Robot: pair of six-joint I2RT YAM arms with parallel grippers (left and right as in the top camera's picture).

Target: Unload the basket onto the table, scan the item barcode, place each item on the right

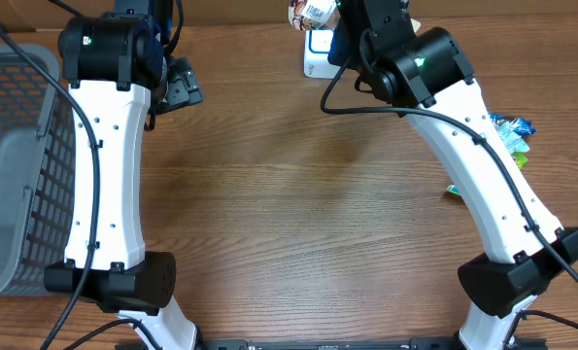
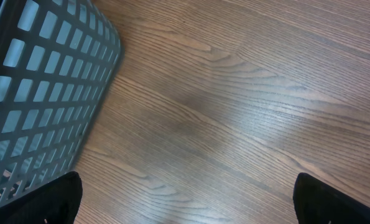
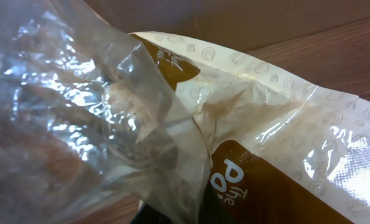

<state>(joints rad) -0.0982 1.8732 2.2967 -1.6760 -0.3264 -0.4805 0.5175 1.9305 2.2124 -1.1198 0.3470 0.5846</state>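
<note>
The item is a crinkled clear plastic pack [image 3: 172, 112] with cream and brown print, and it fills the right wrist view. My right gripper [image 3: 185, 210] is shut on the pack's lower part, its fingers mostly hidden behind the plastic. In the overhead view the pack [image 1: 311, 12] hangs at the table's far edge, just above a white scanner box [image 1: 317, 55]. No barcode shows clearly. My left gripper [image 1: 179, 87] stands open over bare wood at the far left, holding nothing. Its black fingertips [image 2: 59, 200] sit wide apart.
A grey mesh basket [image 1: 17, 165] takes up the left side and lies close to the left gripper [image 2: 191, 205], where the basket wall [image 2: 48, 93] shows. Blue and green packets [image 1: 512, 131] and a small green piece [image 1: 454, 192] lie at the right.
</note>
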